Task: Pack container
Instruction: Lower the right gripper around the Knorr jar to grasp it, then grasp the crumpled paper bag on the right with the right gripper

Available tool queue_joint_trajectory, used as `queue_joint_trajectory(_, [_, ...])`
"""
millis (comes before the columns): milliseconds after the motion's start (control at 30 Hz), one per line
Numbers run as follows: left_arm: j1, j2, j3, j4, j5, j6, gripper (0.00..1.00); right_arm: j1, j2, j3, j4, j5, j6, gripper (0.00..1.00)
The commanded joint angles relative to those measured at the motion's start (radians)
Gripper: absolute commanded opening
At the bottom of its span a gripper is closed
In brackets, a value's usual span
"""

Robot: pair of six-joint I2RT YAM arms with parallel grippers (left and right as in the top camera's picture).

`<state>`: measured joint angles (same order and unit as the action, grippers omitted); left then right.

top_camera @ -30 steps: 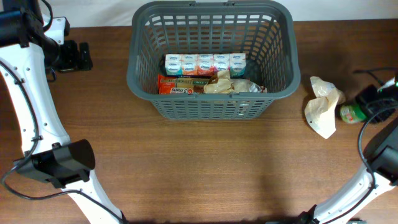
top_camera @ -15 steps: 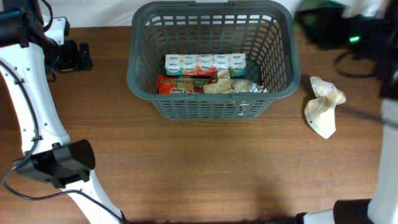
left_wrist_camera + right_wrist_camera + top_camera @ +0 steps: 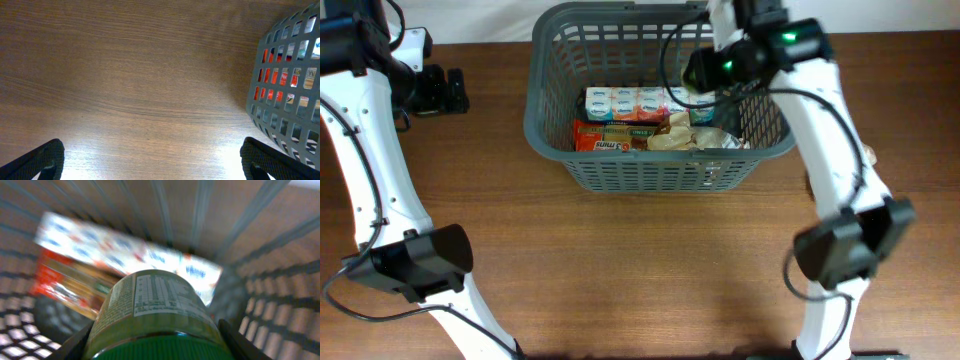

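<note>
Relocation of the right arm is the chief change: a second ago its tool sat at the right edge of the surface beside a green-lidded jar and a crumpled pale bag, and half a second ago it was a blur at the far right. Now the right tool (image 3: 703, 70) hangs over the far right part of the container (image 3: 650, 175), clamped on the jar (image 3: 155, 310), whose green lid faces the wrist camera with the printed label above it. The jar's old spot on the surface (image 3: 620, 270) is now mostly in view, bare, just right of the arm.

Judgement: transport is nearly complete; the jar is above the interior but not yet set down, so lowering and release remain.

Left tool (image 3: 152, 160) is parked far left, fingers spread wide with nothing between them, the container's wall just in its view.

Container stands upright at the far middle of the surface, mouth upward, its long axis running left to right across the overhead view. Inside: a row of tissue packs (image 3: 640, 102) against the far wall, a red snack packet (image 3: 605, 138) and a crumpled wrapper (image 3: 675, 138). The right end of the floor appears free
</note>
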<state>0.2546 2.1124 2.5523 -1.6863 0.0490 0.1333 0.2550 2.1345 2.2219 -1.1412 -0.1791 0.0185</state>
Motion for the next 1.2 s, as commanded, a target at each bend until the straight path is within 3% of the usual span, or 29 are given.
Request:
queue_joint_trajectory(0, [0.003, 0.005, -0.005, -0.001, 0.007, -0.009, 0.99, 0.000, 0.020, 0.005, -0.023, 0.005, -0.003, 0.04])
queue_joint_trajectory(167, [0.003, 0.005, -0.005, -0.001, 0.007, -0.009, 0.99, -0.002, 0.039, 0.005, -0.020, 0.011, -0.003, 0.05])
queue_joint_trajectory(200, [0.003, 0.005, -0.005, -0.001, 0.007, -0.009, 0.99, -0.003, 0.039, 0.005, -0.021, 0.011, -0.003, 0.23])
queue_joint_trajectory(233, [0.003, 0.005, -0.005, -0.001, 0.007, -0.009, 0.99, -0.004, 0.039, 0.005, -0.026, 0.011, -0.003, 0.55])
queue_joint_trajectory(267, [0.003, 0.005, -0.005, -0.001, 0.007, -0.009, 0.99, -0.005, 0.037, 0.005, -0.032, 0.011, -0.003, 0.79])
queue_joint_trajectory(300, [0.003, 0.005, -0.005, -0.001, 0.007, -0.009, 0.99, -0.008, 0.032, 0.006, -0.042, 0.012, -0.004, 0.84])
queue_joint_trajectory(433, [0.003, 0.005, -0.005, -0.001, 0.007, -0.009, 0.99, -0.021, -0.003, 0.061, -0.103, 0.011, -0.035, 0.82])
queue_joint_trajectory(667, [0.003, 0.005, -0.005, -0.001, 0.007, -0.009, 0.99, -0.103, -0.121, 0.380, -0.196, 0.046, -0.055, 0.81])
queue_joint_trajectory(767, [0.003, 0.005, -0.005, -0.001, 0.007, -0.009, 0.99, -0.203, -0.175, 0.507, -0.225, 0.146, -0.025, 0.81])
queue_joint_trajectory(967, [0.003, 0.005, -0.005, -0.001, 0.007, -0.009, 0.99, -0.476, -0.196, 0.506, -0.259, 0.233, 0.079, 0.88])
queue_joint_trajectory(1033, [0.003, 0.005, -0.005, -0.001, 0.007, -0.009, 0.99, -0.560, -0.179, 0.468, -0.255, 0.233, 0.129, 0.92])
queue_joint_trajectory(1167, [0.003, 0.005, -0.005, -0.001, 0.007, -0.009, 0.99, -0.695, -0.123, 0.316, -0.256, 0.215, 0.212, 0.90])
